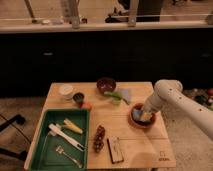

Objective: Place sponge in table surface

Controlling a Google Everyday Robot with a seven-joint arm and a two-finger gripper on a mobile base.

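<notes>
gripper (144, 113) down in the orange bowl (133, 120), jaws clamped on the sponge (147, 118), its long axis unclear.

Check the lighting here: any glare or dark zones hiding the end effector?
Camera view: dim, warm light, no glare on the table; the cabinets behind are nearly black; the end effector, down in the bowl and shut on the sponge, is lit.

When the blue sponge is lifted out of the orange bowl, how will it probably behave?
The sponge looks small and soft, so it is probably light and squashes under the gripper, which is shut on it inside the orange bowl. Its blocky shape should not roll once set on the table surface.
</notes>
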